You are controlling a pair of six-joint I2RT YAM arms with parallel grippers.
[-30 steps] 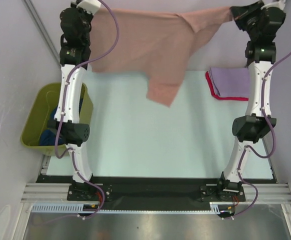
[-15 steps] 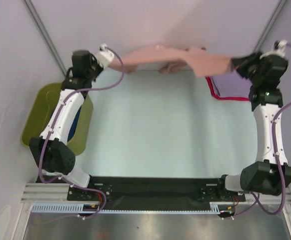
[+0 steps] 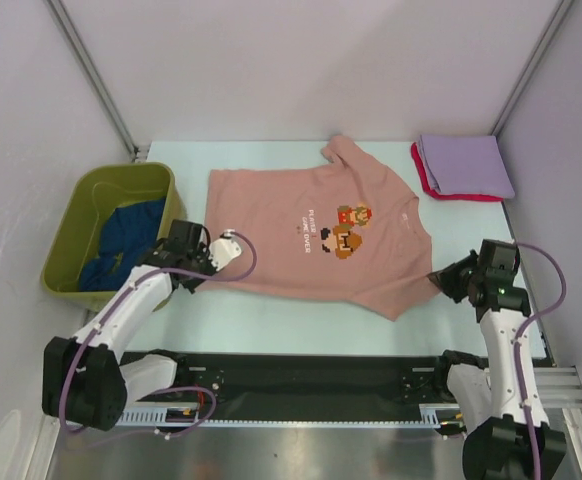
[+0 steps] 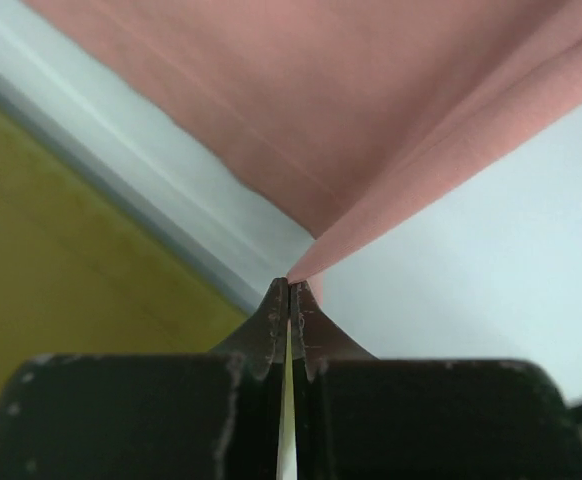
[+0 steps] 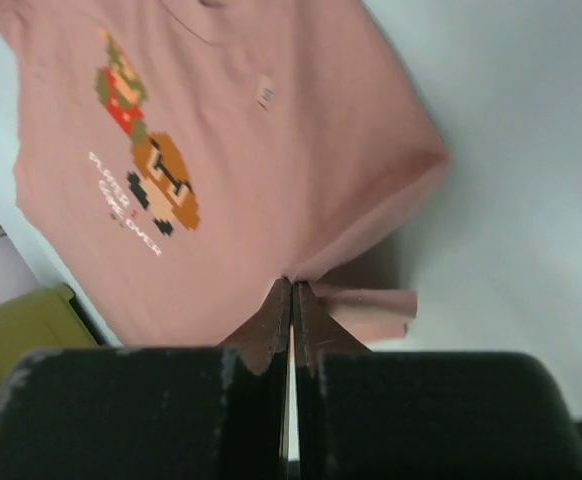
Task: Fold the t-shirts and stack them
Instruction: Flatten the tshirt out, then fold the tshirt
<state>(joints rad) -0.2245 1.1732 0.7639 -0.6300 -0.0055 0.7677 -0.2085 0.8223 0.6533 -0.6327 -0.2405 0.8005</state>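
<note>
Since half a second ago both arms have come down and back toward the near edge. The salmon-pink t-shirt (image 3: 281, 235), then strung between them at the far edge, now lies flat on the worktop (image 3: 291, 315), print up.

Left gripper (image 4: 289, 290): fingers pressed together on the shirt's near-left hem corner, beside the olive tub (image 3: 71, 265).

Right gripper (image 5: 292, 285): pinching cloth by the near sleeve, probably its edge; the view is blurred.

Shirt's long axis runs left-right, hem toward the left edge and collar toward the right.

Far right corner: lavender t-shirt (image 3: 466, 165), folded, lying on the red t-shirt (image 3: 423, 180).

Dark blue t-shirt (image 3: 121, 240) in the tub.
</note>
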